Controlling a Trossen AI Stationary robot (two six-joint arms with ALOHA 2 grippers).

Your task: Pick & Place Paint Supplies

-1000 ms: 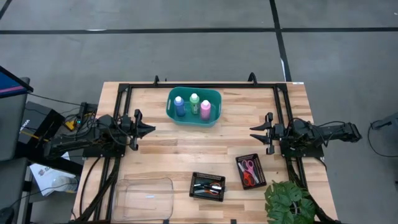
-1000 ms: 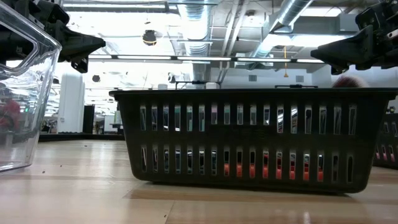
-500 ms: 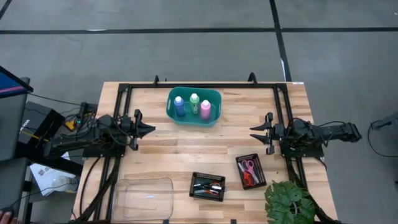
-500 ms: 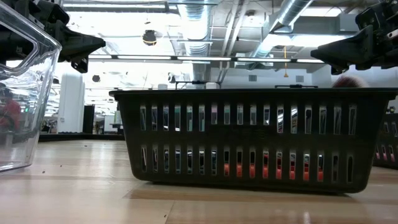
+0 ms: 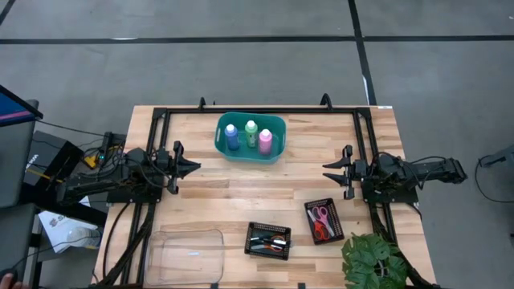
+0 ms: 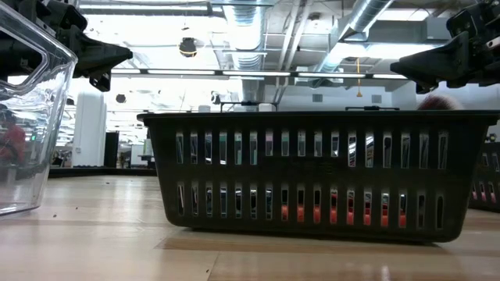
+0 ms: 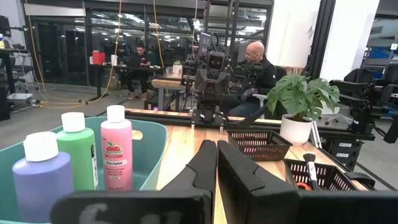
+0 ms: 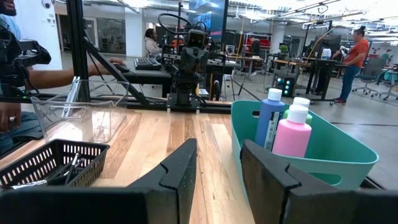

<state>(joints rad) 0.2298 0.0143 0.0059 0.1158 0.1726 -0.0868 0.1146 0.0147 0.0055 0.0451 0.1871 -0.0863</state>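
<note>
Three small white-capped bottles, blue [image 5: 231,137], green [image 5: 250,131] and pink [image 5: 265,142], stand upright on their bases inside the teal basket [image 5: 275,128] at the table's far middle. Red and pink scissors [image 5: 321,221] lie in a black mesh tray [image 5: 310,207] near right. Thin dark brushes [image 5: 268,240] lie in a second mesh tray [image 5: 254,229] near the front edge. My left gripper [image 5: 193,167] hovers level at the table's left, shut and empty. My right gripper [image 5: 328,169] hovers level at the right, open, with nothing between its fingers [image 8: 182,163].
A clear plastic bin [image 5: 186,255] stands at the near left. A potted plant [image 5: 374,261] sits at the near right corner. A black frame [image 5: 257,111] runs round the table's edges. Bare wood lies between the two grippers. People sit and stand in the room beyond.
</note>
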